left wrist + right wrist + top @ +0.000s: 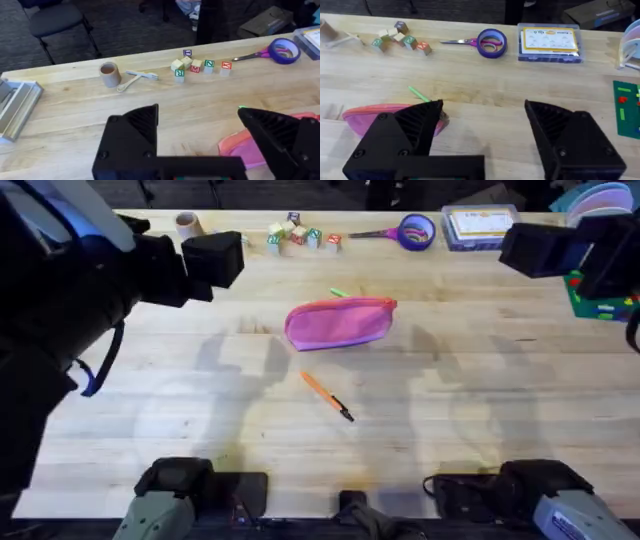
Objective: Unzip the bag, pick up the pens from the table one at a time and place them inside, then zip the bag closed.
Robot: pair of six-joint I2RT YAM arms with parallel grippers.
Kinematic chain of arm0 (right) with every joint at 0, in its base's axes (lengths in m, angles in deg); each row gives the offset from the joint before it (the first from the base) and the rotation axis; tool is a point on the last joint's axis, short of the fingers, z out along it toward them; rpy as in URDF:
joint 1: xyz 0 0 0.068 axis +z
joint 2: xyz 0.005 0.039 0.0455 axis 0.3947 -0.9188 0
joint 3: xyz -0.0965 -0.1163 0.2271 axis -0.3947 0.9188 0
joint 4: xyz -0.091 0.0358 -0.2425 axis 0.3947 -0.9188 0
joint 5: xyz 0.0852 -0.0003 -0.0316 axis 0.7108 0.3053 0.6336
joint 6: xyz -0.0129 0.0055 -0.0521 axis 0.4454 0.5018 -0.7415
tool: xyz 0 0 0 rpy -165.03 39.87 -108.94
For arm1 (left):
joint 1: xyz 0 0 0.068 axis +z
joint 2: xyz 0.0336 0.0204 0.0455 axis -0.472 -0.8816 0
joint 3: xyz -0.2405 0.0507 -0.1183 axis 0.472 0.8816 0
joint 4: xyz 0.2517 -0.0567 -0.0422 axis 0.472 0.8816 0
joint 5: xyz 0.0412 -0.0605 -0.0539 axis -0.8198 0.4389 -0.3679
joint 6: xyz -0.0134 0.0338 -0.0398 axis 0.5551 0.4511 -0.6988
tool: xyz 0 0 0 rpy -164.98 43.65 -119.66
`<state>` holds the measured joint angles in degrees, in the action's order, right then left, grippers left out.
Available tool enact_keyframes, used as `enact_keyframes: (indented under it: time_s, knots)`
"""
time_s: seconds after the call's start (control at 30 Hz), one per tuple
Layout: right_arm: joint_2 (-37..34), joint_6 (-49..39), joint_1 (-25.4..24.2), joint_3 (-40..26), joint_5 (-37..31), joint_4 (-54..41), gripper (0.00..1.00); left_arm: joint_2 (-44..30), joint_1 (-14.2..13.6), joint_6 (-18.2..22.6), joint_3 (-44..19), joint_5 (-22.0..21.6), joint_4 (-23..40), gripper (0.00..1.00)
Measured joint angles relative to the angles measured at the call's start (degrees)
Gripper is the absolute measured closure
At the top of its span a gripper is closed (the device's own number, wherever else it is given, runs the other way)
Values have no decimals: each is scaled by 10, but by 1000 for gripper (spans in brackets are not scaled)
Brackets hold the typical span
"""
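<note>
The pink pencil pouch [341, 323] lies flat near the middle of the wooden worktop [480, 410], its zipper edge along the far side; whether the zipper is open cannot be made out. Just behind its far edge, a light green pen [338, 293] pokes out, its near end hidden by the pouch. In front of the pouch, apart from it, the orange pen with a black tip [328, 396] lies at a slant on the bare wood.

The left end effector [200, 137] is raised above the worktop to the pouch's left, its two black fingers spread wide with nothing between them; the pouch shows beside one finger in the left wrist view. The right end effector [482, 137] is raised to the pouch's right, fingers likewise wide apart and empty, with the pouch's end partly behind one finger in the right wrist view.

Along the far edge of the worktop sit a cluster of lettered wooden blocks [300, 236], a roll of purple tape [416, 231] touching purple-handled scissors [462, 42], a clear plastic box [480, 226], and a small wooden cup [109, 74] beside a wooden fork [135, 78].
</note>
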<state>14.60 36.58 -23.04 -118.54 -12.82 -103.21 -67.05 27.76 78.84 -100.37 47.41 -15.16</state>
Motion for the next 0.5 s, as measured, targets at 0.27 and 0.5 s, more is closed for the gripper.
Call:
enact_keyframes:
  time_s: [0.27, 0.5]
  knots:
    - [0, 0, 0, 0, 2, 0, 4, 0, 0, 119, 0, 52, 47, 8]
    - [0, 0, 0, 0, 2, 0, 4, 0, 0, 355, 0, 157, 121, 8]
